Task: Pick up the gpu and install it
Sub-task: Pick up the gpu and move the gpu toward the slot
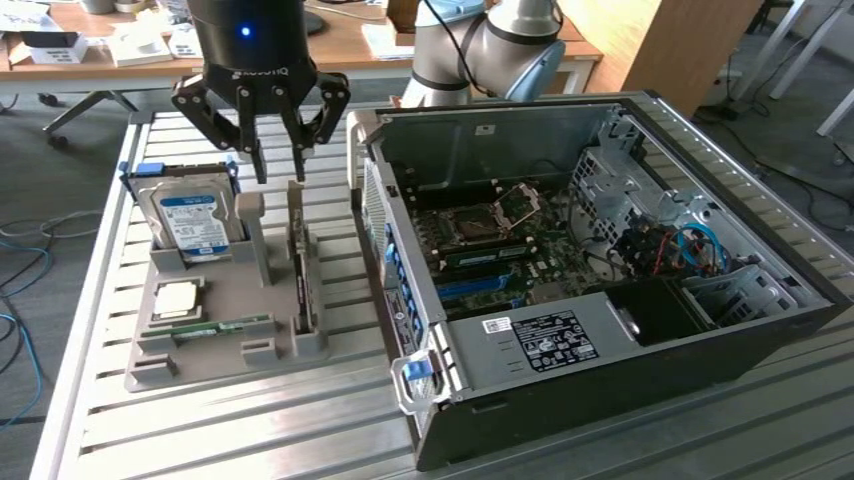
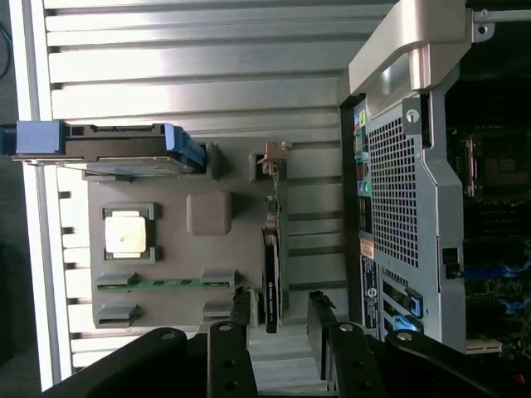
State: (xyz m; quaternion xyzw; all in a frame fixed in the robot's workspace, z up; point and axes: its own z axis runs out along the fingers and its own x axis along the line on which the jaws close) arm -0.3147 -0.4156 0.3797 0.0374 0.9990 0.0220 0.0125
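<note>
The gpu stands edge-on as a thin dark strip in a slot of the grey parts tray, on the side nearest the computer case. My gripper hangs open above the near part of that slot, a little above the card and not touching it, with nothing held. In the wrist view the gpu runs lengthwise toward the gap between my two spread fingers, and the gripper is lined up over one end of the card.
The open computer case lies at the exterior view's right, motherboard exposed. On the tray also sit a hard drive, a CPU and a green memory stick. A slatted metal table carries everything.
</note>
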